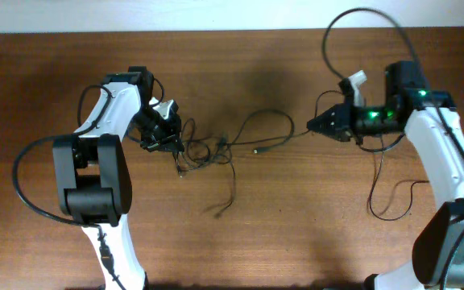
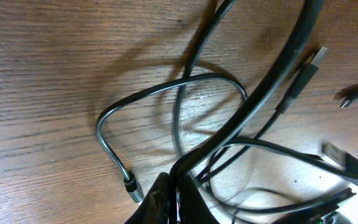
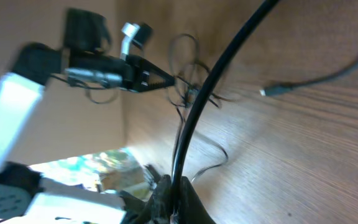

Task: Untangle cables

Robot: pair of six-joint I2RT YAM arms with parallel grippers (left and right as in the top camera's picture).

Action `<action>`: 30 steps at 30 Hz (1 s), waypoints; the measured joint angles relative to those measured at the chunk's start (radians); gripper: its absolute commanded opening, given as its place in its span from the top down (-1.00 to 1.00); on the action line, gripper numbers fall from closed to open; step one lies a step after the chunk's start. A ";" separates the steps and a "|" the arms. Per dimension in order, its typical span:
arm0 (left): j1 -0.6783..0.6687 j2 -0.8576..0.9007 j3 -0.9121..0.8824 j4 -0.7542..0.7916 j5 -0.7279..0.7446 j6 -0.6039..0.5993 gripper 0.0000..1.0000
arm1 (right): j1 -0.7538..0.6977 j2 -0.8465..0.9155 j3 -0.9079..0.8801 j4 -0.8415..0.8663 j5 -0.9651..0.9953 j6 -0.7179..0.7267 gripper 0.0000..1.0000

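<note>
A tangle of thin black cables (image 1: 204, 151) lies on the wooden table left of centre. One strand (image 1: 268, 145) runs right from it to my right gripper (image 1: 313, 125), which is shut on the cable; the right wrist view shows the black cable (image 3: 197, 106) pinched between its fingers (image 3: 176, 190). My left gripper (image 1: 177, 145) sits at the tangle's left edge, shut on a black cable (image 2: 229, 134) between its fingertips (image 2: 174, 193). A grey cable with a metal plug (image 2: 133, 186) loops beside it. A USB plug (image 2: 316, 59) lies just in front of the tangle.
A loose strand (image 1: 230, 197) trails toward the table front. A plug end (image 1: 257, 150) lies mid-table. Another thin cable loop (image 1: 393, 201) lies near the right arm base. Both arms' own thick cables (image 1: 31, 185) arc over the table sides.
</note>
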 measured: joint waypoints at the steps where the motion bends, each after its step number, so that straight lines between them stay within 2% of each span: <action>1: 0.000 0.000 0.000 0.000 -0.003 0.000 0.89 | -0.025 0.000 0.000 -0.003 -0.019 -0.005 0.92; 4: 0.001 0.000 0.000 0.001 -0.015 -0.005 0.89 | -0.113 0.000 0.000 -0.049 -0.035 -0.010 0.92; 10: 0.001 0.000 0.000 0.011 -0.015 -0.008 0.85 | -0.313 0.000 0.000 -0.098 -0.235 -0.013 0.92; 12: 0.001 0.000 0.000 0.012 -0.015 -0.008 0.84 | -0.334 0.000 0.002 -0.140 -0.278 -0.014 0.92; 14: 0.001 0.000 0.000 0.018 -0.015 -0.008 0.81 | -0.323 0.000 0.002 -0.154 -0.287 -0.028 0.92; 19: 0.001 0.000 0.000 0.028 -0.016 -0.011 0.79 | -0.207 -0.001 0.003 -0.195 -0.138 -0.039 0.92; 25: 0.001 0.000 0.000 0.031 -0.020 -0.015 0.77 | -0.086 -0.001 0.005 0.138 -0.171 0.031 0.92; 28: 0.001 0.000 -0.001 0.033 -0.022 -0.016 0.75 | -0.039 -0.002 0.004 0.446 -0.182 0.137 0.92; 30: 0.001 0.000 -0.001 0.034 -0.023 -0.018 0.74 | -0.027 -0.002 0.008 0.705 -0.179 0.282 0.92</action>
